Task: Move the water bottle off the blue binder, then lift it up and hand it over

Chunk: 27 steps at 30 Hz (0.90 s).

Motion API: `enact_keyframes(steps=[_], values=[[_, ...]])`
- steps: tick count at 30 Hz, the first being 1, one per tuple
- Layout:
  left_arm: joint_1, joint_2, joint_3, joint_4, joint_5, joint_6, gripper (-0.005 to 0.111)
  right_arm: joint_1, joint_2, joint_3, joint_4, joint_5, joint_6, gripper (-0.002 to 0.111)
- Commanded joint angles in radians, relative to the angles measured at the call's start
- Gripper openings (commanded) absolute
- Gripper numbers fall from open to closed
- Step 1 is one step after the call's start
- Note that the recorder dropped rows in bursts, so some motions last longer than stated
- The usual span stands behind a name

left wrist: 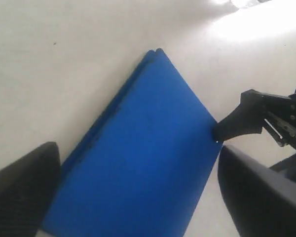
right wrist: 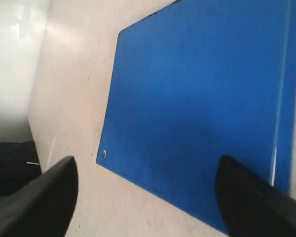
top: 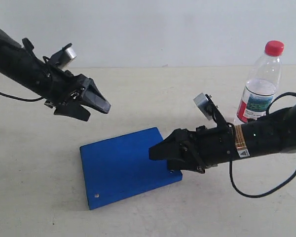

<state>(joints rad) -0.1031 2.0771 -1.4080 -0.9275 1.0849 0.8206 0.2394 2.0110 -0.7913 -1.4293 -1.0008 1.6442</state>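
1. Pretty sure it's a robot lab bench, test-rig kind of setup.
2. Black left arm (top: 19,64) and right arm (top: 271,134) reach in over the table (top: 34,197), each with a small camera (top: 66,55) on the wrist.
3. Loose cable (top: 256,196) trailing over the top.
4. Plain white wall (top: 163,29), bare off-white surface.
5. Only a binder (top: 123,168) and bottle (top: 259,89) as props.

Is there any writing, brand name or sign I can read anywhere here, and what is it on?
No text here can be read for certain.
water bottle, on its label band: printing is there, but too blurred to read.
sticker on the right arm: small and white with a dark triangular mark, perhaps a warning sign; any words are too small.
blue binder: no writing shows in any view.
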Motion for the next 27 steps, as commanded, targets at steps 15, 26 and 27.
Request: enact_keyframes(steps=[15,26,27], values=[[-0.001,-0.028,0.281,0.019,-0.024,-0.053,0.081,0.0,-0.006,-0.19,-0.258,0.072,0.169,0.07],[-0.045,-0.028,0.358,-0.262,-0.141,0.121,0.081,0.0,-0.006,-0.186,-0.315,0.164,0.252,0.07],[-0.049,-0.028,0.358,-0.306,-0.102,0.151,0.081,0.0,-0.006,-0.186,-0.315,0.162,0.25,0.07]])
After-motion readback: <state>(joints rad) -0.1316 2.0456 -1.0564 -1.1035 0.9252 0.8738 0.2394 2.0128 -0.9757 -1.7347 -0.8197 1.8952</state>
